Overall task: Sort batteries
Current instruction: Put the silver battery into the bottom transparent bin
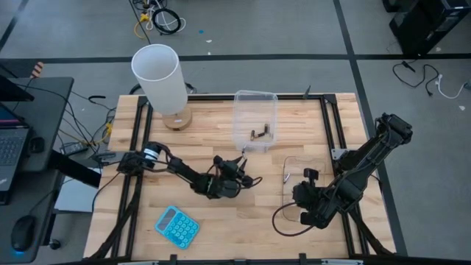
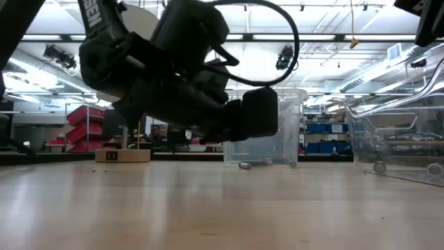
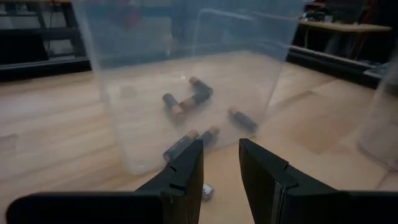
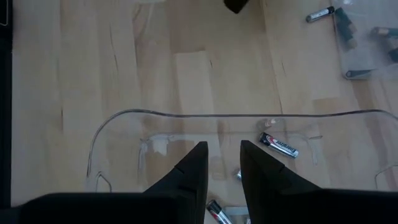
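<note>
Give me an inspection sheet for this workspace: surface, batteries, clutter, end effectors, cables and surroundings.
Surface: wooden table, bare in front.
Job's things: brown batteries in the middle tub; silver batteries in the right tub; one loose battery just in front of the middle tub.
Clutter: lamp, blue calculator.
End effectors: left end effector open, empty, facing the middle tub; right end effector open, empty, above the right tub.
Cables: black cable looped by the right arm.
Surroundings: laptop, mouse, floor cables.
</note>
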Motion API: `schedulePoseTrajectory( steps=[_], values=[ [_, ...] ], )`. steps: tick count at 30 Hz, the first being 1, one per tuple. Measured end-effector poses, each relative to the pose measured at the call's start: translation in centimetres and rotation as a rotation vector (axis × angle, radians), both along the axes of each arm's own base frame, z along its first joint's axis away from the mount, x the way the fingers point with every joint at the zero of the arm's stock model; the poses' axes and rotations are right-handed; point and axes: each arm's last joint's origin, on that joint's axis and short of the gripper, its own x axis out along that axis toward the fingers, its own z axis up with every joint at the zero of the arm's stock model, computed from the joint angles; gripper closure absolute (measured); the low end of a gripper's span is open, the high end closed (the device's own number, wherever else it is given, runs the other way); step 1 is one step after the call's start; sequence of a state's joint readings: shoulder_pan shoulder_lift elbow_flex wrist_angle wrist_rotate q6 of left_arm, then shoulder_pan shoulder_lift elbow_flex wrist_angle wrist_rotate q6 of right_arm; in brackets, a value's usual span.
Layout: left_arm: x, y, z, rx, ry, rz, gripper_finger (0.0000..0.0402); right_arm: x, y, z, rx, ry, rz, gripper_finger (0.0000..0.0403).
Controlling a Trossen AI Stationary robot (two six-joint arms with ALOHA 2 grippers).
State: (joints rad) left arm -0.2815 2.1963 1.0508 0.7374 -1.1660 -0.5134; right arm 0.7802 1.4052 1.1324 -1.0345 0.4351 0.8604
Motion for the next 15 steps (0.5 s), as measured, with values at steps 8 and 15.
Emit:
schedulePoseTrajectory(
  steps=[8, 15],
  values=[
    [0.2, 1.1, -0.4, -0.030, 0.040, -0.035, 0.0279, -0.1, 0.0, 0.0, -0.002, 0.007, 0.010, 0.0323],
    [0.4, 2.5, -1.1, -0.150, 0.005, -0.039, 0.0239, -0.1, 0.0, 0.0, -0.012, 0.013, 0.026, 0.0323]
  ],
)
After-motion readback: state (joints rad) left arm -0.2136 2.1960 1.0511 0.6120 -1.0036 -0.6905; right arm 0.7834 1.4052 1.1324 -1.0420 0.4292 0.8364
